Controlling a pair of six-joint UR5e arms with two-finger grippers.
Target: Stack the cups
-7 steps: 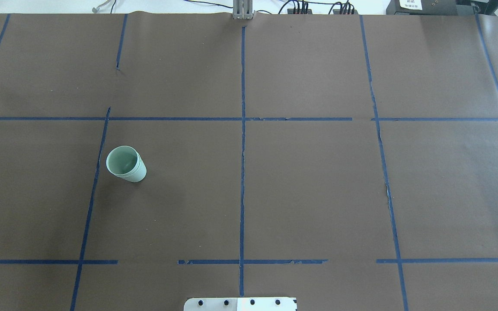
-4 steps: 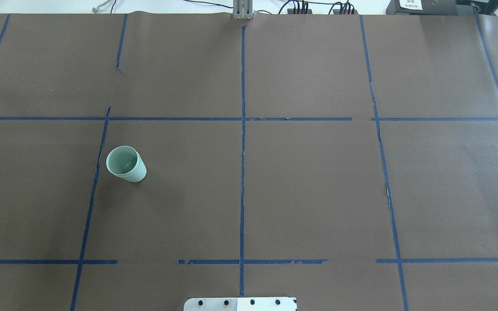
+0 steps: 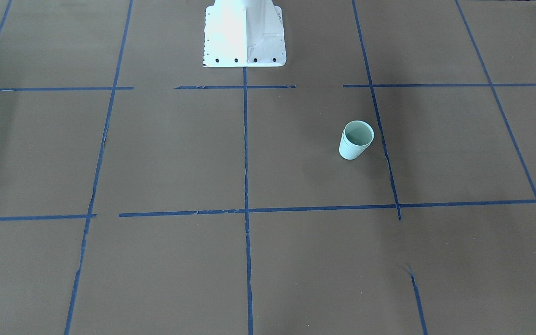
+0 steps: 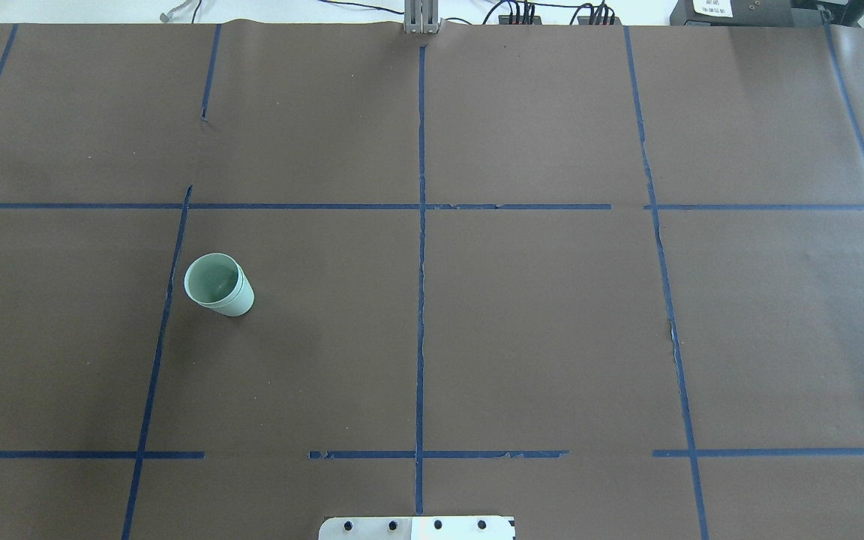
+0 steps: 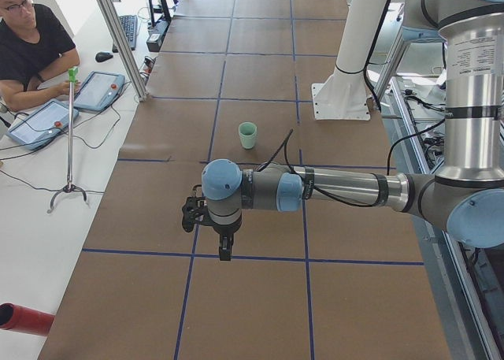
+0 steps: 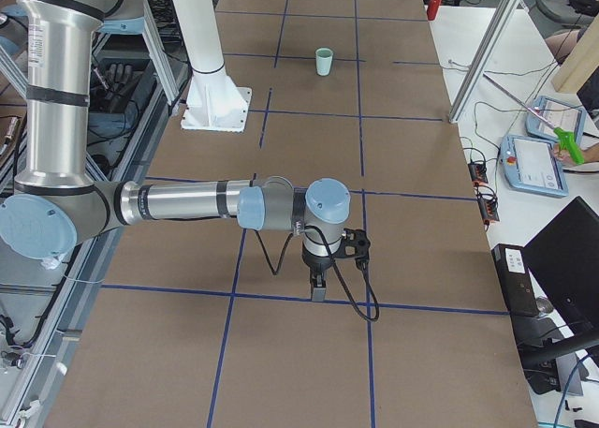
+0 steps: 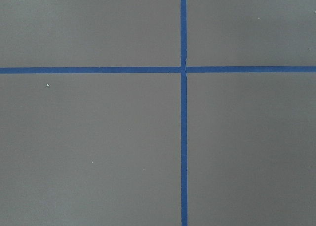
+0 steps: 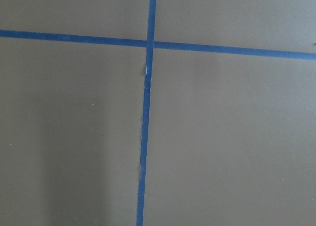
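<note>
Two small pale mint-green tapered cups stand upright, nested as one, with a seam under the rim and a darker green inside. They sit on the brown paper-covered counter, left of centre, beside a blue tape line. Well apart from them hang the left fingers and the right fingers; I cannot tell whether they are spread or pressed together.

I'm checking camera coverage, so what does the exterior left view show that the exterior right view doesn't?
Only exterior left: the left arm, the left gripper and the operator face-on. Only exterior right: the right arm, the right gripper and a dark monitor. Both: the cups, the white column, the tape grid and the tablets.
</note>
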